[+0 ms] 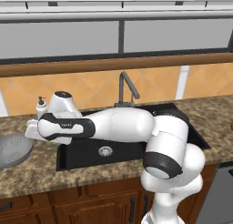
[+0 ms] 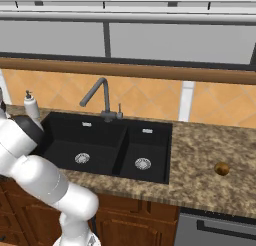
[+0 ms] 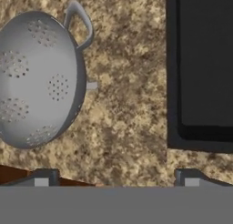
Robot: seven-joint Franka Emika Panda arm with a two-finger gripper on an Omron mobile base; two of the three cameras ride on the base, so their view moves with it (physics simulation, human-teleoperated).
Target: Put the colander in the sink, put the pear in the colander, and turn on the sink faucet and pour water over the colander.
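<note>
The colander (image 3: 38, 77), a silver-grey perforated bowl with small rim handles, sits upright on the speckled counter left of the sink (image 3: 205, 68). It also shows at the left edge of the left base view as the colander (image 1: 13, 150). My gripper (image 3: 116, 178) hovers open over the bare counter between colander and sink, holding nothing. The black double sink (image 2: 100, 150) has the dark gooseneck faucet (image 2: 97, 97) behind it, spout over the wide basin. The small brown pear (image 2: 221, 168) lies on the counter far right of the sink.
A white soap dispenser (image 2: 32, 110) stands at the sink's back left corner. My white arm (image 1: 118, 125) stretches leftward across the front of the sink (image 1: 82, 155), below the faucet (image 1: 125, 86). The granite counter (image 2: 200, 155) runs both sides of the sink.
</note>
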